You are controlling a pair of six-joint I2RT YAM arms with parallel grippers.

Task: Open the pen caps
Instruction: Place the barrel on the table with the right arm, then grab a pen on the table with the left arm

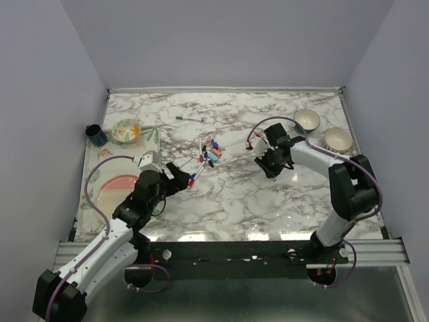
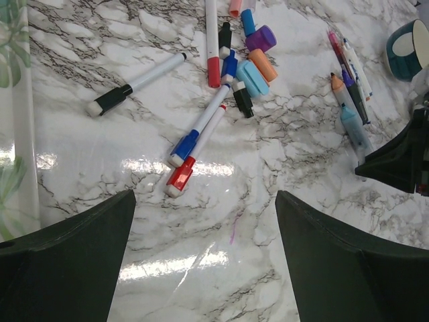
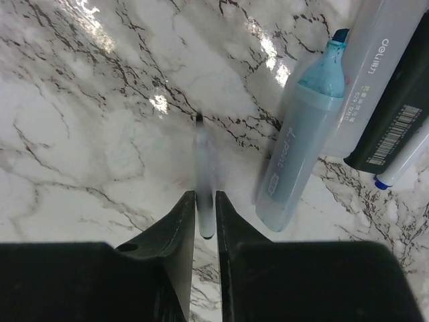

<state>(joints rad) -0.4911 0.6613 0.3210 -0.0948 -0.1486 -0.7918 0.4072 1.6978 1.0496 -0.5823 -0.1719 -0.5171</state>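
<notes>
**A:** Status entry. Left pincer (image 2: 204,208): we note the fingers standing wide apart, with nothing between them.

**B:** Agreed. Just ahead of it we log three pens with caps on: the red-capped pen (image 2: 199,149) nearest, the blue-capped pen (image 2: 204,114) touching it, and the black-capped pen (image 2: 137,82) further off to the left.

**A:** Beyond those lie the loose pen caps (image 2: 252,78) in a small heap: light blue, orange, purple, black. We judge that several have already been pulled.

**B:** Right pincer (image 3: 204,198): fingers nearly together, with a thin pen (image 3: 201,154) between them. Its dark tip points ahead and is bare. The pen is blurred, so we cannot tell how firm any hold is.

**A:** Just right of that pincer lies a light-blue highlighter (image 3: 301,141), nib exposed, cap off.

**B:** Our estimate: well under way, not finished. At least the three capped pens ahead of the left pincer remain. The green pen (image 1: 190,119) lies far ahead of both pincers, well apart from the heap. It is too small for us to tell its cap state.
</notes>
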